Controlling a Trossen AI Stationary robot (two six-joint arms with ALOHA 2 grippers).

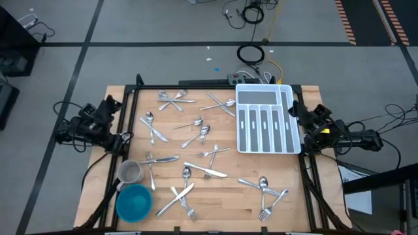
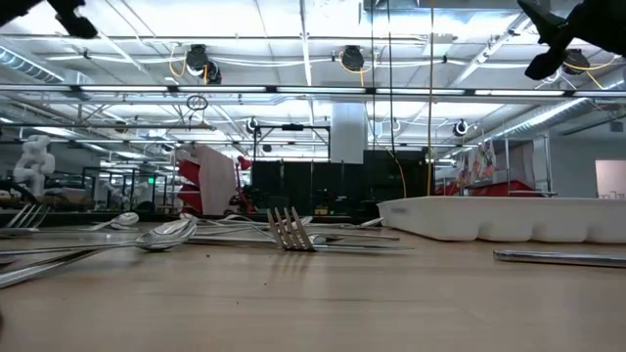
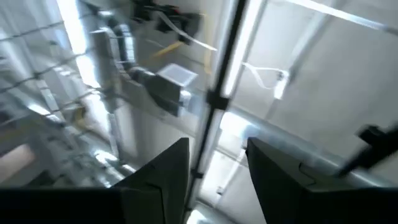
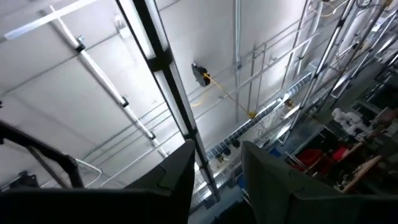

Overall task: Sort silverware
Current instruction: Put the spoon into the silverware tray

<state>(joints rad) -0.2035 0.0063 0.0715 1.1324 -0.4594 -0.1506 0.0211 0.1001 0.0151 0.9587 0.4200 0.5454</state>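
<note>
The silverware lies scattered flat on the wooden table (image 1: 222,196): forks and spoons at the far left (image 1: 175,99), a knife and spoon near the middle (image 1: 206,171), and a cluster at the near right (image 1: 264,189). In the low view a fork (image 2: 289,230) and a spoon (image 2: 166,235) show. My left gripper (image 3: 217,146) is folded back at the table's left edge, open, pointing up at the ceiling. My right gripper (image 4: 217,149) is at the right edge, likewise open and pointing up. Neither has anything between its fingers.
A white compartmented organiser tray (image 1: 266,121) stands at the far right of the table, also seen in the low view (image 2: 509,215). A grey mug (image 1: 129,172) and a blue bowl (image 1: 134,201) sit at the near left corner. A black frame runs along the table's edges.
</note>
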